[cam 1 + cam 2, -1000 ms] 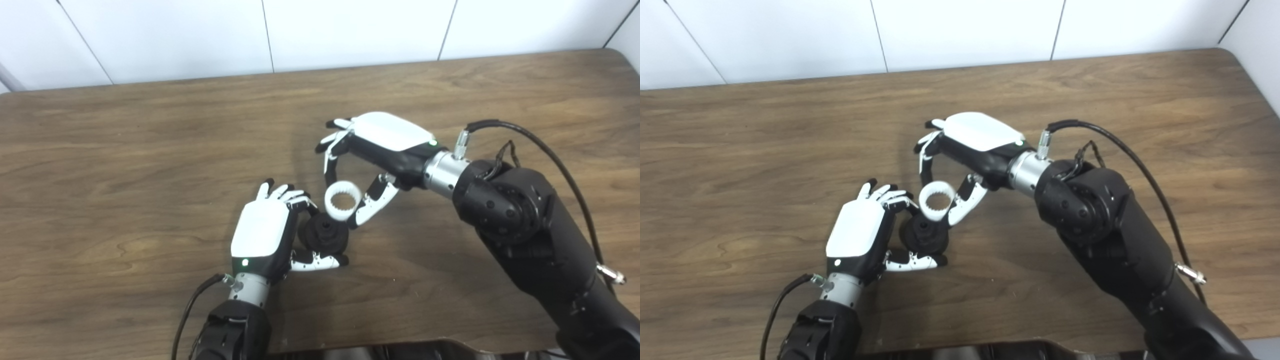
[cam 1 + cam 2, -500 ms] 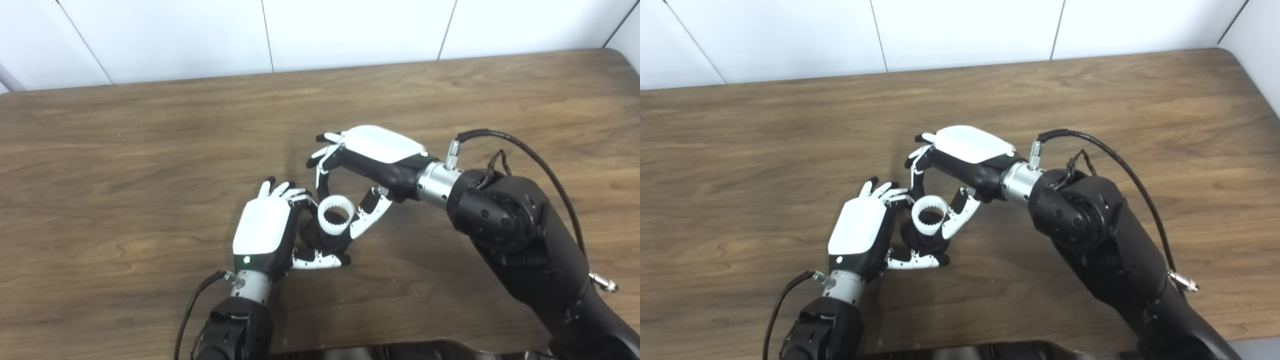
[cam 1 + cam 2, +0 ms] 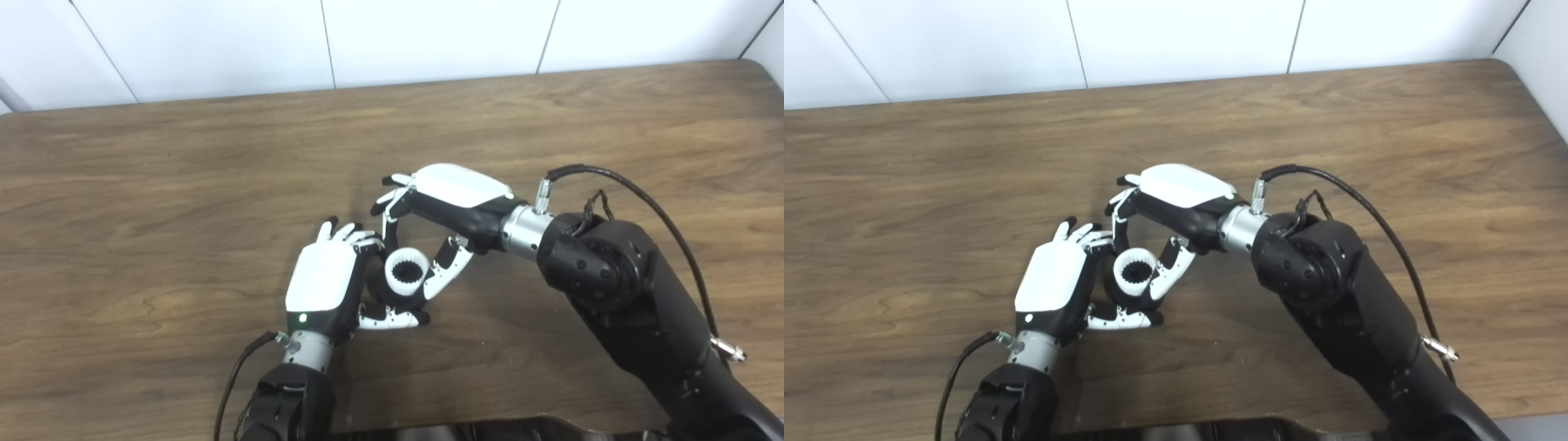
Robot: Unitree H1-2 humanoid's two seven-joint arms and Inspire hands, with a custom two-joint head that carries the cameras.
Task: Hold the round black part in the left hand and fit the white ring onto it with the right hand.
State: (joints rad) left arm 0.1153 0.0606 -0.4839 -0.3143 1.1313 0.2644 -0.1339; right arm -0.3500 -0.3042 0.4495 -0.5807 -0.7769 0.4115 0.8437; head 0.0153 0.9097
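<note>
Ring (image 3: 405, 277), pinched by right robot hand (image 3: 450, 202), sits atop black part (image 3: 401, 300) gripped by left robot hand (image 3: 324, 286).

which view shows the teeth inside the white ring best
The left eye view, narrowly: the white ring faces the camera, its toothed bore open over the round black part, between the left hand and right hand. The right eye view shows the same ring, with the right thumb crowding its edge more.

Two head cameras, side by side, looking down at table (image 3: 184, 184)
</note>
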